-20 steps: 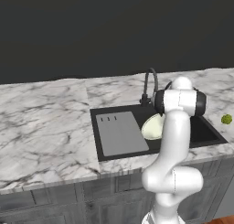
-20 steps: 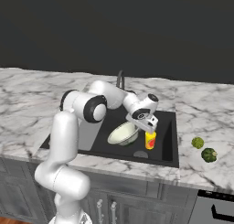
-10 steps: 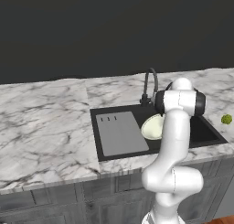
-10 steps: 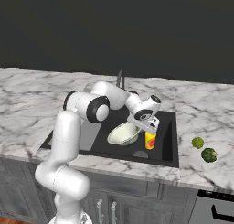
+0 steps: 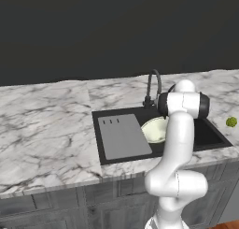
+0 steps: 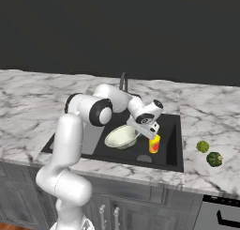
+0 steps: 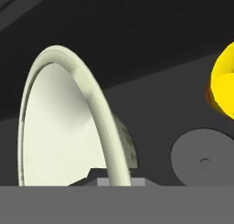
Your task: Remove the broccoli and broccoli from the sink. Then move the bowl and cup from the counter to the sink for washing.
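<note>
My gripper (image 6: 151,133) reaches down into the black sink (image 6: 171,158) and is just beside the top of the yellow cup (image 6: 155,146), which stands upright on the basin floor. The cup (image 7: 225,88) also edges into the right of the hand view. The pale cream-green bowl (image 6: 121,137) lies in the sink just left of the cup; its rim (image 7: 93,97) fills the left of the hand view. In the left base view the bowl (image 5: 152,129) is half hidden by my arm. Both broccoli florets (image 6: 202,146) (image 6: 214,159) lie on the counter (image 6: 211,177) right of the sink.
The dark gooseneck tap (image 5: 153,85) stands behind the basin. A grey flat panel (image 5: 122,135) covers the sink's left side. The round drain (image 6: 144,157) lies in the floor in front of the cup. One broccoli (image 5: 231,122) shows at the counter's far right.
The gripper has sunk a little deeper into the sink. The bowl has shifted slightly left, and the florets have stayed put.
</note>
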